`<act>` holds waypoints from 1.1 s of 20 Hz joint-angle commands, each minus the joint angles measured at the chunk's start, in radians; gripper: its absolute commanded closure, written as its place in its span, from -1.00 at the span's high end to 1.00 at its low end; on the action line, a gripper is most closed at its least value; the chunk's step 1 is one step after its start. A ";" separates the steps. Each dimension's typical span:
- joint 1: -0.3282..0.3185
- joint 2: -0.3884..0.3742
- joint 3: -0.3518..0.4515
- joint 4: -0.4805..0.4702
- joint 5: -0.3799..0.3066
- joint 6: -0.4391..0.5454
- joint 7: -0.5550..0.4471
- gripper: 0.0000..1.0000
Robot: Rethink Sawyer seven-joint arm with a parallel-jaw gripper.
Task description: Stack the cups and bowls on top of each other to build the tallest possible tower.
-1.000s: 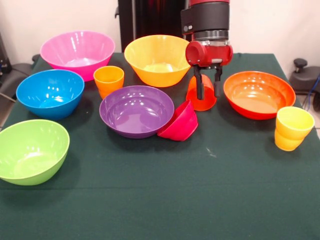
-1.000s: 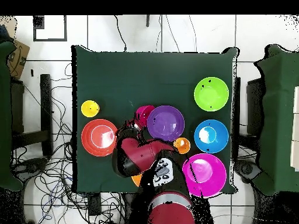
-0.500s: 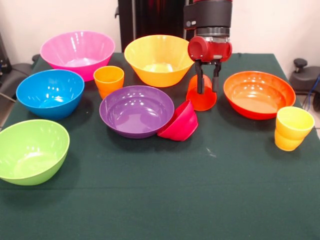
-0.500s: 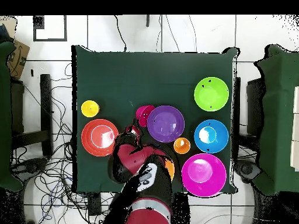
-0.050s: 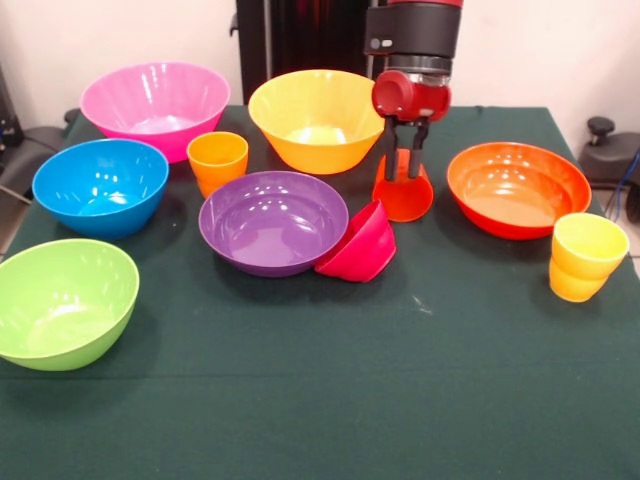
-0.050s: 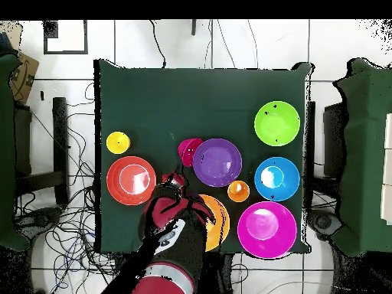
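End effector (image 5: pixel 403 150) fingers straddle the tipped red-orange cup (image 5: pixel 404 194) between the yellow bowl (image 5: pixel 315 118) and orange-red bowl (image 5: pixel 517 187), seemingly without gripping it, and with every bowl and cup separate on the worktop (image 5: pixel 320 400), no tower is begun.

No words, numbers, brands or signs can be read in either view. The bowls and cups are plain coloured plastic with no print, and the table (image 5: pixel 330 400) cloth is bare dark green. The robot arm (image 5: pixel 413 40) shows only a small pale mark on its black collar, too small to make out. Left of the table in the overhead view, a brown cardboard box (image 6: pixel 23 75) carries a dark mark that cannot be made out.
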 commanded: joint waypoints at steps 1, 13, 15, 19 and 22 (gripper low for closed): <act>0.031 0.087 -0.035 -0.098 0.051 -0.054 0.097 1.00; 0.012 0.084 -0.018 -0.085 0.076 -0.155 0.150 1.00; -0.019 0.078 0.031 -0.081 0.048 -0.162 0.168 1.00; -0.045 0.056 0.078 -0.079 0.020 -0.151 0.177 1.00; -0.067 0.045 0.114 -0.078 0.009 -0.151 0.187 1.00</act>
